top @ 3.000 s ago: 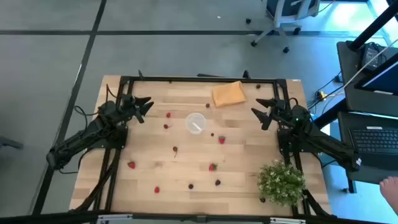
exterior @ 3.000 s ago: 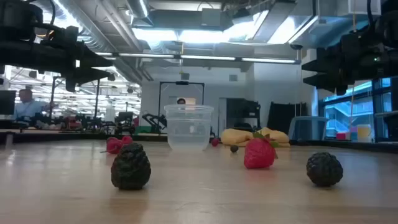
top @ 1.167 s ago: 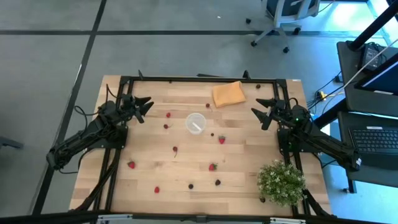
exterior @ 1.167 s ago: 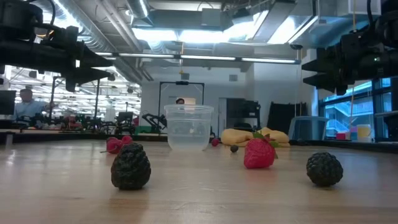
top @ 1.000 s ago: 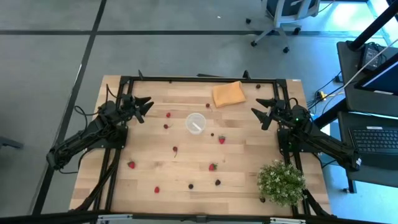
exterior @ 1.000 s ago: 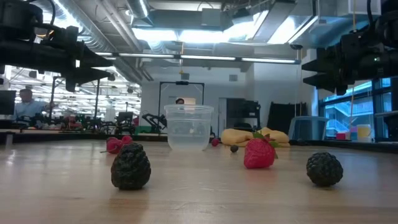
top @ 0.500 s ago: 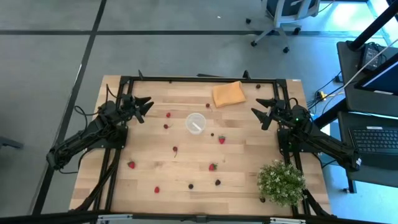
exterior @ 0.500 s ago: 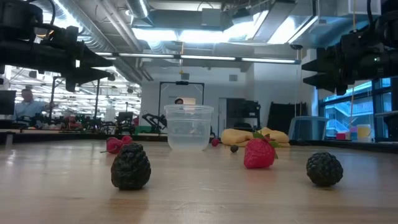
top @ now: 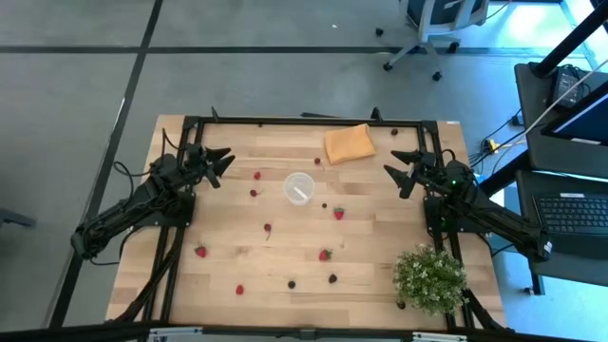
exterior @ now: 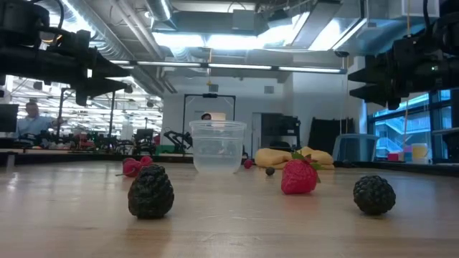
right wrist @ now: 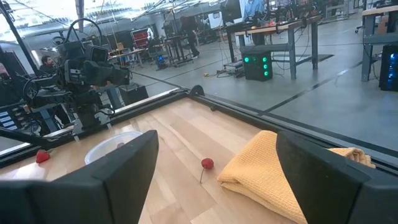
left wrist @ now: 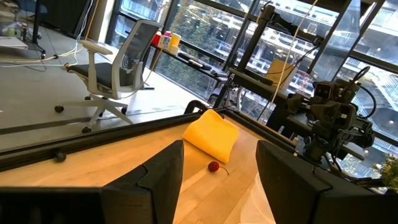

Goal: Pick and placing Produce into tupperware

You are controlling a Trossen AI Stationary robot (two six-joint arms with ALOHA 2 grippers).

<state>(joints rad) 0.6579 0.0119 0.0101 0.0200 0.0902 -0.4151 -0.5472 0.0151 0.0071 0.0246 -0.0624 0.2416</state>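
Observation:
The tupperware (top: pixel 299 188), a small translucent round cup, stands upright on its base on the wooden table's middle, also seen in the low view (exterior: pixel 217 146). The produce, several tiny red and dark pieces, lies scattered around it: a red strawberry (top: pixel 338 214) (exterior: pixel 299 178), dark berries (exterior: pixel 150 192) (exterior: pixel 374 195), a red one (top: pixel 256 175). My left gripper (top: pixel 222 161) hovers open above the table's left side. My right gripper (top: pixel 396 171) hovers open above the right side. Both point level toward the table's middle, with nothing between their fingers.
A folded orange-yellow cloth (top: pixel 349 143) lies at the far edge, right of centre. A bushy green plant with white flowers (top: pixel 430 278) stands at the near right corner. A black frame (top: pixel 304 121) runs along the table's far edge. People sit in the room beyond.

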